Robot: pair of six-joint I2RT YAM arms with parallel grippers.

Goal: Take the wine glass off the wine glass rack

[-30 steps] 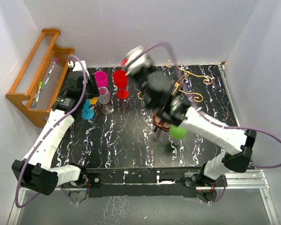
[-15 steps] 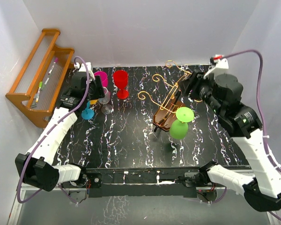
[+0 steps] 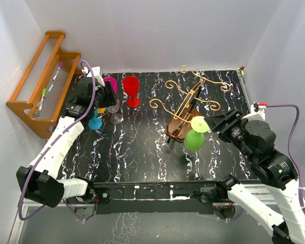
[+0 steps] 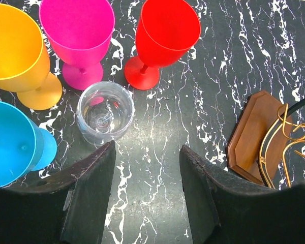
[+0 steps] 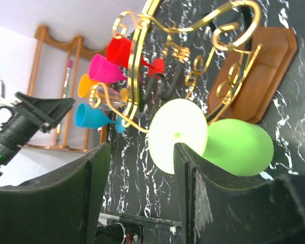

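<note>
The wine glass rack (image 3: 185, 116), a brown violin-shaped stand with gold wire arms, stands mid-table; it also shows in the right wrist view (image 5: 254, 71). A green wine glass (image 3: 195, 136) hangs upside down from a gold arm at its near side, foot (image 5: 179, 135) and bowl (image 5: 239, 147) clear in the right wrist view. My right gripper (image 3: 219, 123) is open, just right of the glass, not touching it. My left gripper (image 3: 108, 96) is open and empty above the far-left cups, jaws apart over bare table (image 4: 147, 168).
Red (image 3: 131, 89), pink (image 3: 110, 84), yellow, blue (image 3: 94, 122) and clear (image 3: 113, 105) glasses stand at the far left. An orange-brown stepped shelf (image 3: 40, 84) with pens lies beyond the table's left edge. White walls enclose the table.
My right arm has swung from over the rack, out to the far right, then down to the right side of the green glass. The left arm has barely moved.
</note>
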